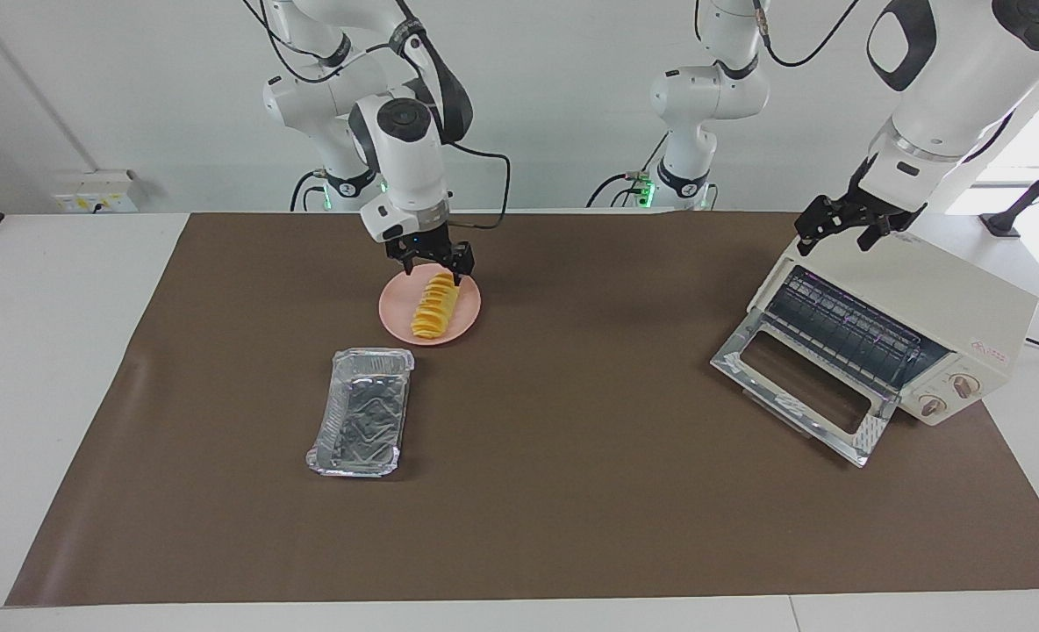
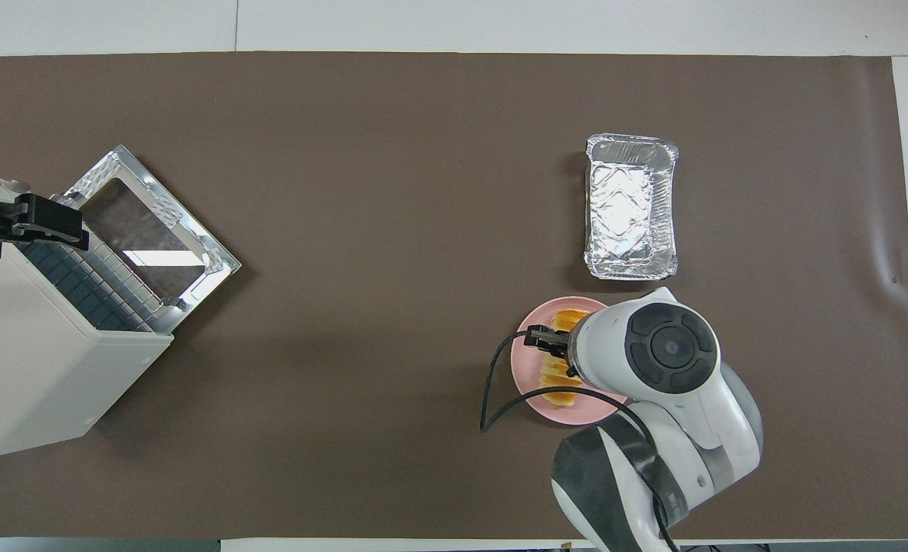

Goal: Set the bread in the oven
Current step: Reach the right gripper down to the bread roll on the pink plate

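Brown mat covers the white surface (image 1: 72, 369), plain white wall up top. Ridged golden bread (image 1: 433, 307) lies on a pink plate (image 1: 397, 320), right end effector (image 1: 432, 262) open just above it. Left end effector (image 1: 849, 226) hangs open over the oven (image 1: 941, 307), whose door is down.

Two white arms, black joint caps, black cables. Black grippers: right gripper (image 1: 433, 261), left gripper (image 1: 844, 226). Green base lights.

Facing camera high across; overhead looks steeply down (both share table (image 1: 572, 527)).
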Robot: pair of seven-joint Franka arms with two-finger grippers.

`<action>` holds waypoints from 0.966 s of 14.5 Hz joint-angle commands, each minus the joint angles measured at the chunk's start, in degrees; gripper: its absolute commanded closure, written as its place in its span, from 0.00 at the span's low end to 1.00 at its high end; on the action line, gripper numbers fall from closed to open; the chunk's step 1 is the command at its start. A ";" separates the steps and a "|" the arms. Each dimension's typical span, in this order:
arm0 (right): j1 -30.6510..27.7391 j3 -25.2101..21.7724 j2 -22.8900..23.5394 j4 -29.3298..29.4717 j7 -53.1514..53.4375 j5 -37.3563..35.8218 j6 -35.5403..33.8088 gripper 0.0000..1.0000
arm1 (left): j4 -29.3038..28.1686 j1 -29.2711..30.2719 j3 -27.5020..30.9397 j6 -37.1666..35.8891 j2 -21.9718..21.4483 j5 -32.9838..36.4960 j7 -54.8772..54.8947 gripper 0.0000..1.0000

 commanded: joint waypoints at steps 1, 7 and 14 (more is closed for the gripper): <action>-0.09 -0.25 0.51 -5.03 0.02 0.55 7.12 0.00 | 0.28 0.53 -0.06 -0.23 -0.26 -1.12 0.61 0.00; -0.61 -0.25 5.07 -7.51 0.01 0.55 16.11 0.00 | 0.28 0.53 -0.06 -0.23 -0.26 -1.12 0.61 0.00; -0.97 -0.25 5.95 -6.90 -0.25 0.47 16.56 1.00 | 0.28 0.53 -0.06 -0.23 -0.26 -1.12 0.61 0.00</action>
